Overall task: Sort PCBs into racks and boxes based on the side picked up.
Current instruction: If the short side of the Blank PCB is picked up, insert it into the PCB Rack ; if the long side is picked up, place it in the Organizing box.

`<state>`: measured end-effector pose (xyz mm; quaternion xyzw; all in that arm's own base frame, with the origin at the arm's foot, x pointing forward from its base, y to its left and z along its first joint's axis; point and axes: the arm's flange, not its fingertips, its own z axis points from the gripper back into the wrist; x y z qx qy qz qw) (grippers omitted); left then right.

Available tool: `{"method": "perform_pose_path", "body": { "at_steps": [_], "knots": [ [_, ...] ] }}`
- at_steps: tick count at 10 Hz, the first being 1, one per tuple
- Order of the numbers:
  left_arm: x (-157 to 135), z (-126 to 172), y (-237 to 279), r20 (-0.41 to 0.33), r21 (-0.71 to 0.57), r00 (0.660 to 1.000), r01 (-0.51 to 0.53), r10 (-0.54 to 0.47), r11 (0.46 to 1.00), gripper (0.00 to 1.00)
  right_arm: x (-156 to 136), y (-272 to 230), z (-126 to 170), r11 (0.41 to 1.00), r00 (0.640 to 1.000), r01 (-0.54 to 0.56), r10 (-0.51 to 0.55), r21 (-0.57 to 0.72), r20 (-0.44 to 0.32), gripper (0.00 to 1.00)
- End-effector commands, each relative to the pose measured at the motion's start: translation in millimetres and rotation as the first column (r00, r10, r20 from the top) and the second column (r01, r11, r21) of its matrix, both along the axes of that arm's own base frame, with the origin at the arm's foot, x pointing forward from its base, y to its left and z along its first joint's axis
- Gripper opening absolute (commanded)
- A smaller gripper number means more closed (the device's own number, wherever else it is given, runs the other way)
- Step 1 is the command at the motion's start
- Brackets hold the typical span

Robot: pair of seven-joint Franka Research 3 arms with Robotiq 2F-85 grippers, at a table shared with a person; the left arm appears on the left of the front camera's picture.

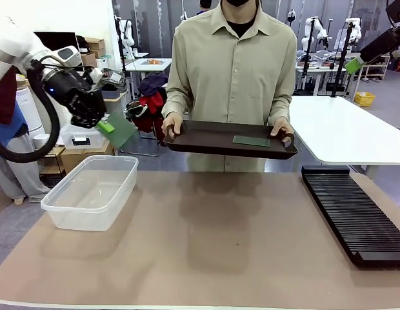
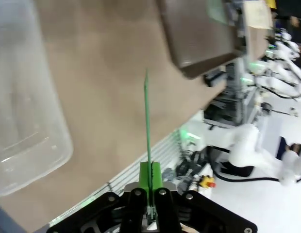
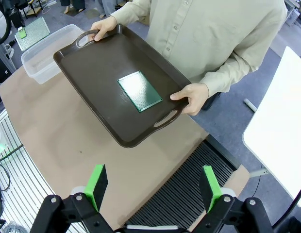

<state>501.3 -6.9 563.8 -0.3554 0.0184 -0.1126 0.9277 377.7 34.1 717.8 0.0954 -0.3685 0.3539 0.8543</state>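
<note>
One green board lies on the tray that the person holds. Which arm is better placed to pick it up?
The right, probably: the right gripper is open and faces the board on the tray; the left gripper is shut on another board.

Bright even light, soft shadows on table (image 1: 239, 258), left wrist view blurred

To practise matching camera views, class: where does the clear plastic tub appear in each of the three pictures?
Front view: the clear tub sits at lower left.
Left wrist view: the tub runs along the left edge.
Right wrist view: the tub is at upper left.
Shared landmark: the dark brown tray.
</note>
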Motion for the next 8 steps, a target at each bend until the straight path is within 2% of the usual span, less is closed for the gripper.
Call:
{"method": "perform_pose_path", "body": {
  "at_steps": [1,2,3,4,6,8],
  "knots": [
    [-11,-23,-4,-0.005,0.173,0.998,-0.056,0.057,0.983,0.03,-2,-1,-3,1.000,1.000,-0.009,0.009,-0.002,-0.001,1.00],
    [-7,-40,-2,-0.009,0.215,0.998,-0.053,0.056,0.975,0.03,-2,-1,-3,1.000,1.000,-0.009,0.009,-0.002,-0.001,1.00],
    [-1,-61,1,0.025,0.297,0.995,-0.097,0.093,0.950,0.03,-2,-1,-3,1.000,1.000,-0.009,0.009,-0.002,-0.001,1.00],
    [-1,-74,0,0.075,0.310,0.994,-0.103,0.084,0.945,0.03,-2,-1,-3,1.000,1.000,-0.009,0.009,-0.002,-0.001,1.00],
    [4,-92,6,0.156,0.362,0.986,-0.117,0.064,0.925,0.03,-2,-1,-3,1.000,1.000,-0.009,0.009,-0.002,-0.001,1.00],
    [9,-100,7,0.196,0.345,0.977,-0.148,0.083,0.927,0.03,-2,-1,-3,1.000,1.000,-0.009,0.009,-0.002,-0.001,1.00]
  ]
}}
